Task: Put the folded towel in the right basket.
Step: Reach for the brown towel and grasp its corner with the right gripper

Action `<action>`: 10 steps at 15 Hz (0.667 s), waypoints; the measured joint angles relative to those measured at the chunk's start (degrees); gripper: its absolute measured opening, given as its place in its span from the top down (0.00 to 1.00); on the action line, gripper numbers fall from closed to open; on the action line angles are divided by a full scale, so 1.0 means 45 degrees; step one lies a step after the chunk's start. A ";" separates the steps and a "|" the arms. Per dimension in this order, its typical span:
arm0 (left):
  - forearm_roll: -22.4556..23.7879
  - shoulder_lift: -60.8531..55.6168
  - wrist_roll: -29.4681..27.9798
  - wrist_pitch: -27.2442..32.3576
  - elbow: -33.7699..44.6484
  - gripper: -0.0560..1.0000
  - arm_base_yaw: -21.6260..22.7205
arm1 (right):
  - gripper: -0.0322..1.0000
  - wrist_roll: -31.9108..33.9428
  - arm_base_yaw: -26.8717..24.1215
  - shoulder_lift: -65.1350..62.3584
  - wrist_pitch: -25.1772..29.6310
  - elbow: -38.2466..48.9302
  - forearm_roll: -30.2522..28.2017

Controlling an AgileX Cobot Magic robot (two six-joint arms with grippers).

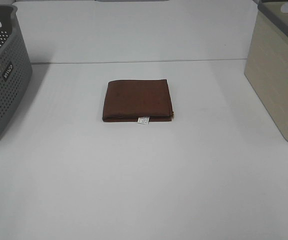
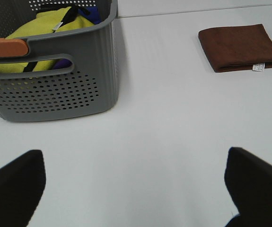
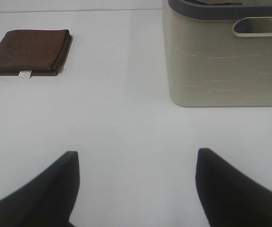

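A folded brown towel (image 1: 137, 100) with a small white tag lies flat in the middle of the white table. It also shows in the left wrist view (image 2: 242, 47) and in the right wrist view (image 3: 29, 51). The beige right basket (image 1: 279, 75) stands at the table's right edge; it also shows in the right wrist view (image 3: 224, 59). My left gripper (image 2: 136, 189) is open and empty, well short of the towel. My right gripper (image 3: 136, 189) is open and empty, near the beige basket. Neither gripper shows in the exterior high view.
A grey perforated basket (image 1: 1, 75) stands at the table's left edge. In the left wrist view it (image 2: 50, 90) holds yellow and blue cloth (image 2: 46, 28). The white table (image 1: 144, 190) stretches wide in front of the towel.
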 joint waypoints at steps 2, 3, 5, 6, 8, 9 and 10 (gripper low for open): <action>0.0000 0.0000 0.0000 0.0000 0.0000 0.02 0.0000 | 0.33 0.0000 0.0000 0.0000 0.0000 0.0000 0.0000; 0.0000 0.0000 0.0000 0.0000 0.0000 0.02 0.0000 | 0.33 0.0000 0.0000 0.0000 0.0000 0.0000 0.0000; 0.0000 0.0000 0.0000 0.0000 0.0000 0.02 0.0000 | 0.33 0.0000 0.0000 0.0000 0.0000 0.0000 0.0000; 0.0000 0.0000 0.0000 0.0000 0.0000 0.02 0.0000 | 0.33 0.0000 0.0000 0.0000 0.0000 0.0000 0.0000; 0.0000 0.0000 0.0000 0.0000 0.0000 0.02 0.0000 | 0.33 0.0000 0.0000 0.0000 0.0000 0.0000 0.0000; 0.0000 0.0000 0.0000 0.0000 0.0000 0.02 0.0000 | 0.33 0.0000 0.0000 0.0000 0.0000 0.0000 0.0000; 0.0000 0.0000 0.0000 0.0000 0.0000 0.02 0.0000 | 0.33 0.0000 0.0000 0.0000 0.0000 0.0000 0.0000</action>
